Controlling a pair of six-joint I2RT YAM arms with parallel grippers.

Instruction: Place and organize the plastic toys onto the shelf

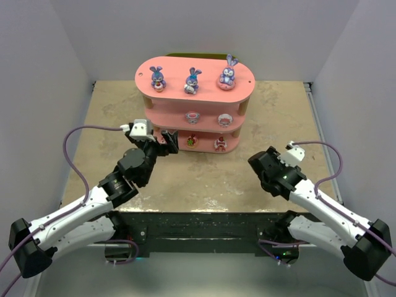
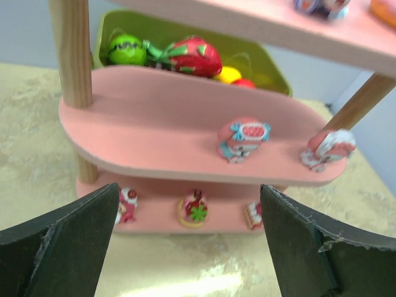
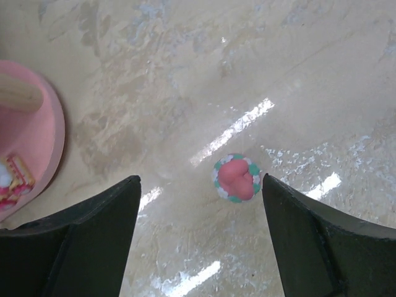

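The mottled beige tabletop point(image 1: 216, 179) carries a pink three-tier shelf point(image 1: 174, 69) and, apart from it, one round pink toy point(image 3: 235, 178) rimmed green and white. Three purple-blue bunny figurines point(image 1: 192, 81) stand on its top board, two pink figures point(image 1: 193, 116) on the middle, three small figures point(image 2: 193, 209) on the bottom

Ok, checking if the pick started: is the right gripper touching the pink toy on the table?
Apart. Right wrist view: bare table separates the pink toy from the right gripper.

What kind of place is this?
Probably a robot test cell: plain white walls enclose the table, two arms are mounted at its near edge, and a pink shelf stands on it.
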